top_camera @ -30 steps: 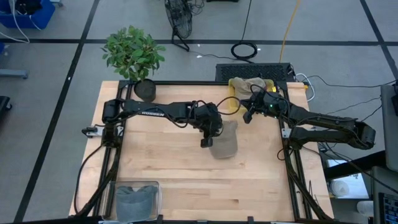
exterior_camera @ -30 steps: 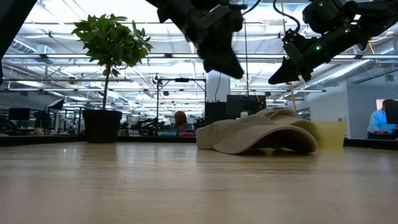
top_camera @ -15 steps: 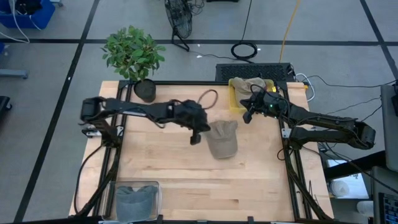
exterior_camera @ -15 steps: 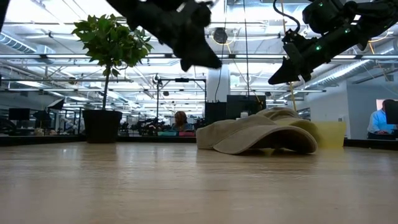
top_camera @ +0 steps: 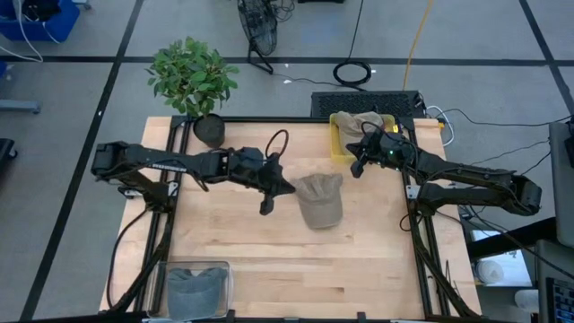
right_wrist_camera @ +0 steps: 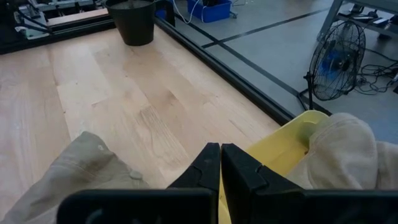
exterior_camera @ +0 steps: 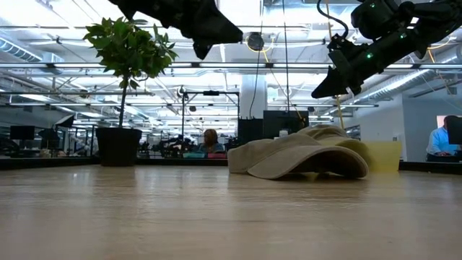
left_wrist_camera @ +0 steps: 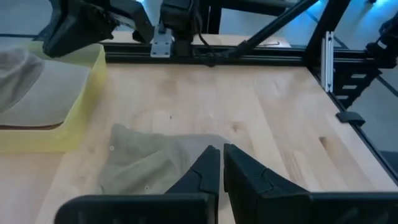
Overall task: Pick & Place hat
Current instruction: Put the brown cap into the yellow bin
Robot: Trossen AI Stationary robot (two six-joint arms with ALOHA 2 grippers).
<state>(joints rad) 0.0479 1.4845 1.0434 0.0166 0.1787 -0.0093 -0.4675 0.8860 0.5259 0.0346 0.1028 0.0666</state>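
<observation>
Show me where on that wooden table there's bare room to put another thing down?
Most bare wood lies in front of the tan hat, from there across to the clear bin at the left front corner. It is crowded at the back right: yellow tray, right gripper and hat sit close. The left gripper hangs left of the hat.

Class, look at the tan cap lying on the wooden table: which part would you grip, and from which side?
Grip the tan cap at its soft crown from straight above. It lies flat and slumped on the table, so the cloth bunches for a pinch; the brim arches up off the wood.
</observation>
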